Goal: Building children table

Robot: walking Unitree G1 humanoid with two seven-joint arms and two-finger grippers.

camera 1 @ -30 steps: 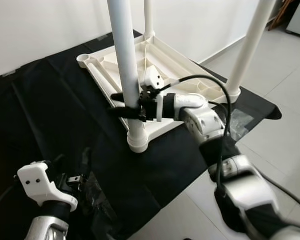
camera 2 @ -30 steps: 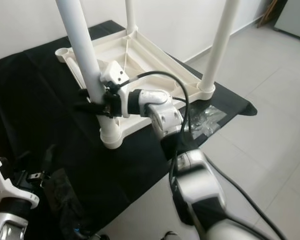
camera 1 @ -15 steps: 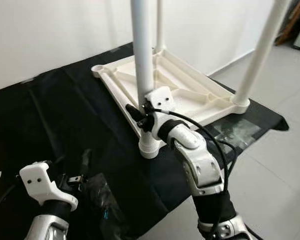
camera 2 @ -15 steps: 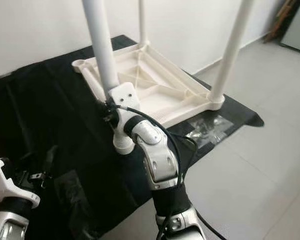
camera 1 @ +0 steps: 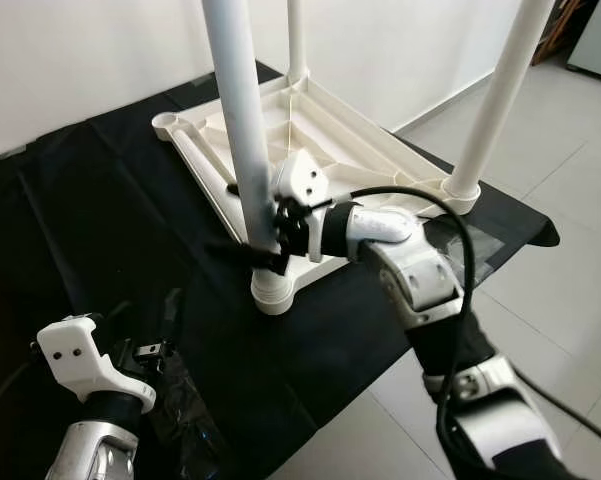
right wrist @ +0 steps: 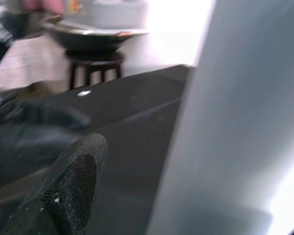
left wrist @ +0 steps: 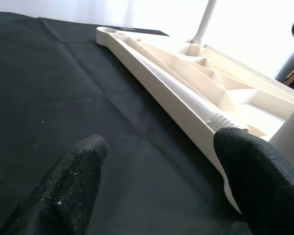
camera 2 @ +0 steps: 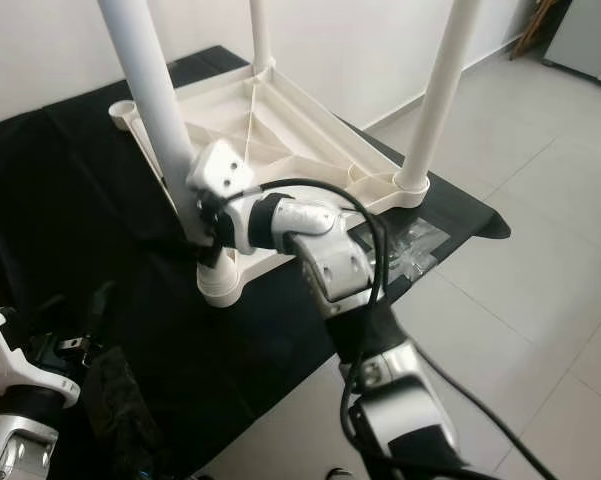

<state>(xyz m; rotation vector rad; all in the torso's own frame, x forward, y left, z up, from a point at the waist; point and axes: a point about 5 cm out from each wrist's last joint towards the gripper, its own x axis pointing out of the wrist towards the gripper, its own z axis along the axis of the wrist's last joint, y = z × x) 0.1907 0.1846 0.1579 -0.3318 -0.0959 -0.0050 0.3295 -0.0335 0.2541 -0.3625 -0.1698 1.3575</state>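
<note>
A white children's table [camera 1: 340, 130] lies upside down on a black cloth [camera 1: 100, 220], with three legs standing up. The near leg [camera 1: 238, 130] stands in its corner socket [camera 1: 272, 290]. My right gripper [camera 1: 252, 250] is open around this leg just above the socket. In the right wrist view a gap shows between one finger [right wrist: 73, 176] and the leg [right wrist: 225, 122]. My left gripper [camera 1: 140, 312] hangs open low over the cloth at the near left, its fingers [left wrist: 78, 166] wide apart and pointing at the table's edge [left wrist: 186, 98].
Two more legs [camera 1: 508, 90] [camera 1: 297, 35] stand at the right and far corners, and the left corner socket [camera 1: 170, 122] holds none. A clear plastic bag [camera 1: 475, 245] lies by the cloth's right edge. Crumpled dark plastic [camera 1: 185, 400] sits near my left gripper. Tiled floor [camera 1: 580, 200] lies to the right.
My head view has swung about. The right wrist has turned around the near leg while staying at the same height. The left gripper has not moved.
</note>
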